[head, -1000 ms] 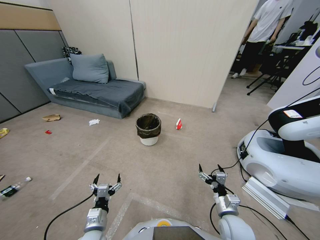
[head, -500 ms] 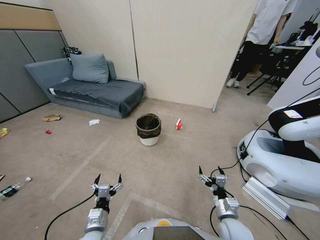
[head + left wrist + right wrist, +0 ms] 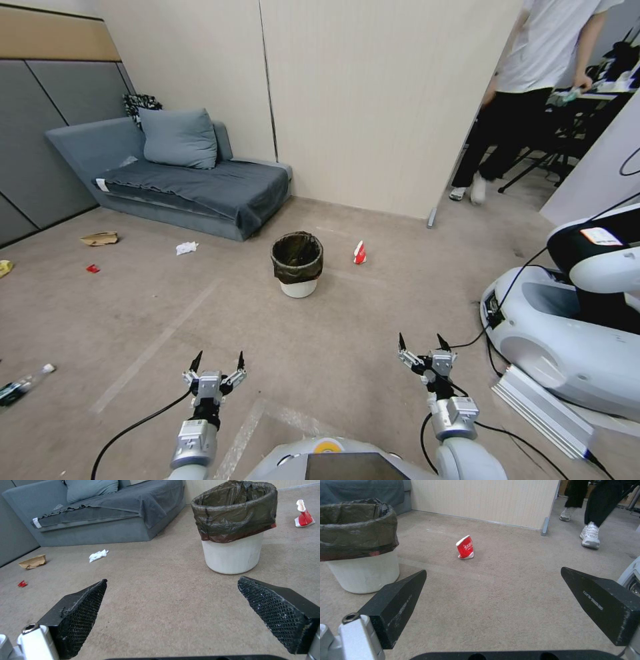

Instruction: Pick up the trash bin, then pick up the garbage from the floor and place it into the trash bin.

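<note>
The trash bin (image 3: 297, 264) (image 3: 233, 527) (image 3: 358, 545), white with a black bag over its rim, stands upright on the carpet ahead of me. A red-and-white paper cup (image 3: 359, 253) (image 3: 303, 516) (image 3: 465, 547) sits just to its right. Other garbage lies to the left: a white tissue (image 3: 186, 248) (image 3: 98, 555), a tan paper bag (image 3: 99, 238) (image 3: 32, 561), a red scrap (image 3: 93, 269) (image 3: 22, 583), a yellow wrapper (image 3: 4, 268) and a clear bottle (image 3: 23, 385). My left gripper (image 3: 217, 364) (image 3: 171, 586) and right gripper (image 3: 421, 345) (image 3: 493, 575) hang open and empty, well short of the bin.
A grey sofa (image 3: 180, 173) stands against the wall at the back left. Another white robot base (image 3: 567, 327) with cables and a metal bar (image 3: 543, 410) sits to my right. A person walks past the partition's end (image 3: 433, 217) at the back right.
The whole view has shifted slightly, so the camera has moved a little toward the bin. Both grippers stay open in the same pose. The person at the back right has stepped nearer.
</note>
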Motion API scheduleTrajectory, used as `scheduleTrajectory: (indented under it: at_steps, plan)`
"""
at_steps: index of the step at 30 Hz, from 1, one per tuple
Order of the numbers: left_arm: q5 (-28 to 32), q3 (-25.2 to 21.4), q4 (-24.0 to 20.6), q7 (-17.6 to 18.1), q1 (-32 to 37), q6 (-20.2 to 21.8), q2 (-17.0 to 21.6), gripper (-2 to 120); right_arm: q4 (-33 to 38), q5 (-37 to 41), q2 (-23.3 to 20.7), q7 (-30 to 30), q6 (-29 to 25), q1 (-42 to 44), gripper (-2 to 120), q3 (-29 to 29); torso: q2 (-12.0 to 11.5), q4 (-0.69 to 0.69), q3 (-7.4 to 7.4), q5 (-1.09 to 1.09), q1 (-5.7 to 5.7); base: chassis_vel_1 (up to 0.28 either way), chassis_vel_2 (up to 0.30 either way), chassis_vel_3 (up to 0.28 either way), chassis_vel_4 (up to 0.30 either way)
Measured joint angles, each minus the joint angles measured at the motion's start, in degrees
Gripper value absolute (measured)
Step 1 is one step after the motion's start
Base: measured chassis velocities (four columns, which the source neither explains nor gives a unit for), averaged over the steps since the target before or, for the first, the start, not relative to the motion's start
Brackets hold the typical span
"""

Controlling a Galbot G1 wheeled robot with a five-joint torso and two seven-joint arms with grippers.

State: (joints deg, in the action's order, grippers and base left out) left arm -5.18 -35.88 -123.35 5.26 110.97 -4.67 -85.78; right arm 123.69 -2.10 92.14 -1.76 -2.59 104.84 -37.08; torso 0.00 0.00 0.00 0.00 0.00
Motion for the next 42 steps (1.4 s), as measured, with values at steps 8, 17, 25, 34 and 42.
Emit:
scheduleTrajectory:
  at_steps: [8,17,25,34,42]
  plan:
    - [0.0,-0.19,0.17,-0.01,0.15,-0.36,0.11,100,-0.06,-0.25,0.0,0.09,-0.35,0.06,100,0.02,0.0,0.0,0.0,0.0,0.0,-0.104,0.096,0.115,-0.106]
    - [-0.22,-0.23,0.34,-0.12,0.26,-0.66,0.1,100,-0.2,-0.45,0.0,0.26,-0.5,0.1,100,0.02,0.0,0.01,0.0,0.0,0.0,-0.105,0.119,0.109,-0.099]
    - [-0.5,-0.26,0.32,-0.32,0.37,-0.76,0.05,100,-0.54,-0.46,0.0,0.34,-0.76,0.04,100,-0.02,0.0,0.0,0.0,-0.01,0.0,-0.116,0.088,0.103,-0.095]
    - [-0.9,-0.26,0.18,-0.4,0.51,-0.78,-0.06,100,-0.83,-0.41,0.0,0.39,-1.2,0.02,100,-0.11,0.0,0.01,0.0,0.0,0.0,-0.106,0.118,0.101,-0.115]
    - [-0.97,-0.26,0.08,-0.45,0.62,-0.87,-0.09,100,-0.87,-0.41,0.0,0.39,-1.4,0.07,100,-0.11,0.0,-0.01,0.0,0.0,0.0,-0.118,0.106,0.103,-0.114]
